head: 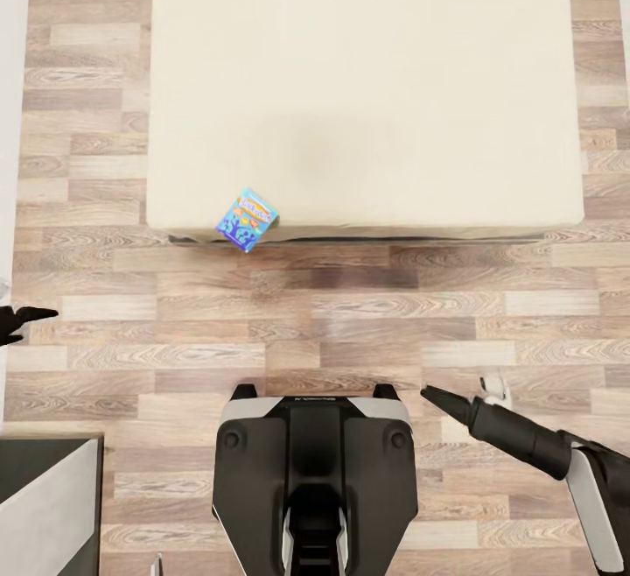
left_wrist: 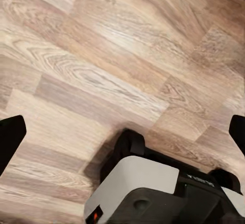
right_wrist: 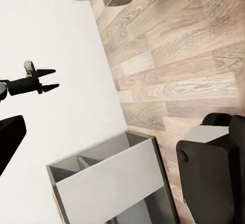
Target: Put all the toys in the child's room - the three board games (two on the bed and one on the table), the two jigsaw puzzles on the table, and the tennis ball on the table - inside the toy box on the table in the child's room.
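a: what's nearest the camera?

b: the robot's base (head: 315, 471) is sitting on the wood plank floor (head: 350, 331), facing the bed (head: 363, 86). the right gripper (head: 435, 396) is hanging low beside the base with its fingers spread wide apart, holding nothing. the left gripper (head: 37, 318) is reaching out at the picture's left edge; its fingers are standing apart and holding nothing, and in the right wrist view the left gripper (right_wrist: 48, 79) is showing the same spread against the white wall (right_wrist: 66, 55).

a: and farther out?

b: a mostly blue board game (head: 247, 219) is lying at the near edge of the beige mattress, toward its left corner, partly overhanging the floor. i'm seeing no second game on the bed here.

a: so which step is this?

b: i'd judge it's approaching the bed to fetch that game. the next move is probably calling for rolling closer, then bringing the spread left gripper over the overhanging box without knocking it off.
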Controlling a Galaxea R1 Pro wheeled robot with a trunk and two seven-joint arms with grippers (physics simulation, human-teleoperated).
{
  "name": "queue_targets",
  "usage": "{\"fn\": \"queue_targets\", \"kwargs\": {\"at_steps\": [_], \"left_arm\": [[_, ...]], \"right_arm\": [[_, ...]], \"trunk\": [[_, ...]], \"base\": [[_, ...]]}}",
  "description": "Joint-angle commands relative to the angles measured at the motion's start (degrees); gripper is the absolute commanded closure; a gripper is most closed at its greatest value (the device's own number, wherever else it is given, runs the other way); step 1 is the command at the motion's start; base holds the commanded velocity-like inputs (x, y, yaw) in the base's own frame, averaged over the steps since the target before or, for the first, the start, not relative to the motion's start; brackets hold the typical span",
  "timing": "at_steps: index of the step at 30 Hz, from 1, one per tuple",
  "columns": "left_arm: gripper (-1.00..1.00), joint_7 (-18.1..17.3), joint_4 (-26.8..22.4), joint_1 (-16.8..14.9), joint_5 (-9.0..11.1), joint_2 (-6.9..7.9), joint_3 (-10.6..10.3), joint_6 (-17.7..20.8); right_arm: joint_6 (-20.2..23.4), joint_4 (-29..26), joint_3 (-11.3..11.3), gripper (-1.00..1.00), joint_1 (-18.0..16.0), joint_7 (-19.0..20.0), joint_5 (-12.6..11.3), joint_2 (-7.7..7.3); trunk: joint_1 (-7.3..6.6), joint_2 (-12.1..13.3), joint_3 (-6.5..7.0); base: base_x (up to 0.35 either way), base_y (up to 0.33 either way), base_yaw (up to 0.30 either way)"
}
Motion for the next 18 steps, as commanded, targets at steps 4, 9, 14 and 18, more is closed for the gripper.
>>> {"fn": "queue_targets", "kwargs": {"at_steps": [4,9,14,18], "left_arm": [[-1.0,-1.6,2.1,7.4,0.2,-0.47,0.3,-5.3],[-1.0,-1.8,6.4,11.9,0.3,-1.77,0.4,-13.2],[-1.0,-1.3,13.3,13.0,0.1,-3.1,0.4,-21.5],[-1.0,-1.3,14.8,13.2,-0.1,-4.66,0.3,-24.3]], "right_arm": [[-5.8,0.1,-1.0,-1.0,5.8,2.1,-0.2,0.35],[-12.5,0.4,-1.4,-1.0,9.5,2.8,-0.2,0.5],[-14.7,0.5,-1.4,-1.0,10.4,2.8,-0.2,0.57],[-15.2,0.5,-1.4,-1.0,10.5,2.8,-0.2,0.6]], "trunk": [[0.05,-0.1,0.29],[0.05,-0.1,0.75],[0.05,-0.1,1.21],[0.05,-0.1,1.57]], "base": [[0.0,0.0,-0.059],[0.0,0.0,-0.078],[0.0,0.0,-0.086],[0.0,0.0,-0.047]]}}
